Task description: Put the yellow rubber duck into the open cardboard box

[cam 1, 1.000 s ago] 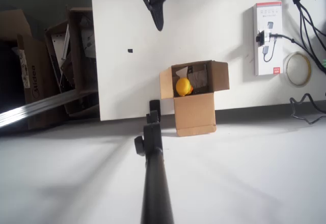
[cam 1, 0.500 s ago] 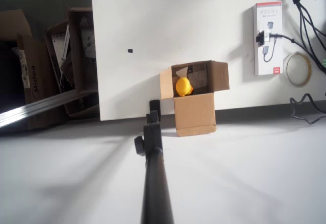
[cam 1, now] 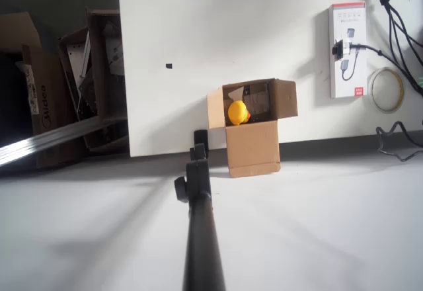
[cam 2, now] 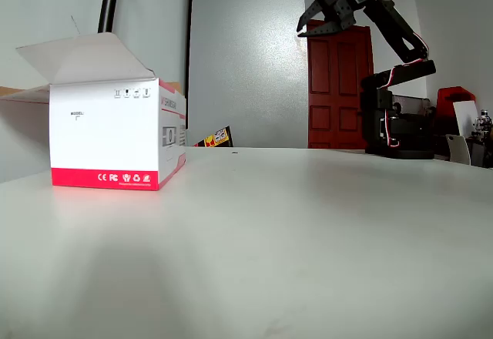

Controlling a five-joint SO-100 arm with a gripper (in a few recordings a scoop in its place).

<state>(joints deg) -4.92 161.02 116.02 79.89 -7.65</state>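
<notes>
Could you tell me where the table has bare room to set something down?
Bare: the wide stretch left of the open cardboard box, up to the small black mark. Crowded: the right edge, with the white and red box, cables and tape roll.

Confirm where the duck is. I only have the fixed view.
Observer: In the overhead view, the yellow rubber duck sits inside the open cardboard box.
Operator: Box upright?
Observer: Yes. Its opening faces up with the flaps splayed, and it stands at the lower edge of the white table in that view.
Operator: Anything crowding it?
Observer: No. The white-and-red carton lies to its right in the overhead view, clearly apart from it.
</notes>
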